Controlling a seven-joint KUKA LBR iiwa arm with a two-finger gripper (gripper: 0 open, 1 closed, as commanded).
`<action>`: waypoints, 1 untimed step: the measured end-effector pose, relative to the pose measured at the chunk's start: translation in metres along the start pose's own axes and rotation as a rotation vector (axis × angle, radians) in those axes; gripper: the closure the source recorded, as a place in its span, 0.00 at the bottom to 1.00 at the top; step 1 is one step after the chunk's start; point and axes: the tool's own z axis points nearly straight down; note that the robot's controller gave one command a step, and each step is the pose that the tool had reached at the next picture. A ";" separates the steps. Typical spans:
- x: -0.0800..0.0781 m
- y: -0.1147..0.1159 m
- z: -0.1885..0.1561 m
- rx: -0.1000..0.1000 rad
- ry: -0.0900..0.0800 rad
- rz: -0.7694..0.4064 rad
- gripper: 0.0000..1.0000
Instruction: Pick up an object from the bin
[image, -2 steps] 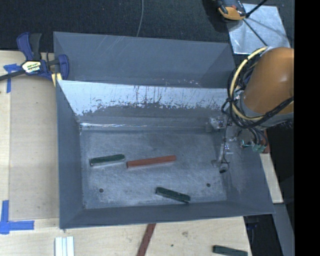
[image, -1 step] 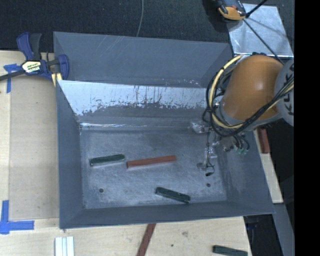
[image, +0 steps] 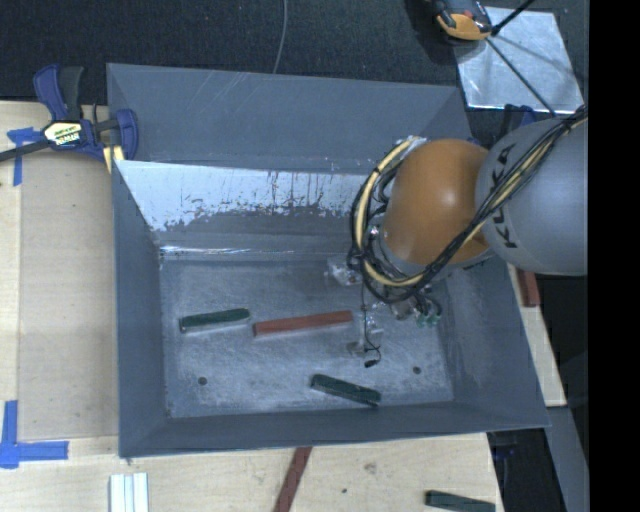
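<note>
While the arm (image: 540, 200) reaches in over its right wall, the grey metal bin (image: 140, 400) holds three loose sticks on its floor, all lying flat.

Arm: grey body above the bin's right rim. The orange cover (image: 435, 200) on the wrist hangs over the right half of the floor, toward the back edge, with yellow and black cables (image: 372, 215) looped down its left side.

Red-brown stick (image: 302, 324): the longest item, at mid-floor, running roughly parallel to the front edge, its right end slightly raised toward the back.

Left green stick (image: 213, 321): dark green, in the left half of the floor, nearly in line with the red-brown stick and apart from its left end.

Front green stick (image: 345, 390): dark green, close to the front edge, right of centre, angled down toward the front right corner.

Gripper (image: 369, 350): below the orange cover, down at floor level, just beside the right end of the red-brown stick; contact cannot be confirmed. Nothing is seen grasped in it. Released or clenched: cannot tell.
</note>
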 end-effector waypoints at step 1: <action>-0.015 0.031 0.047 -0.001 -0.001 -0.026 1.00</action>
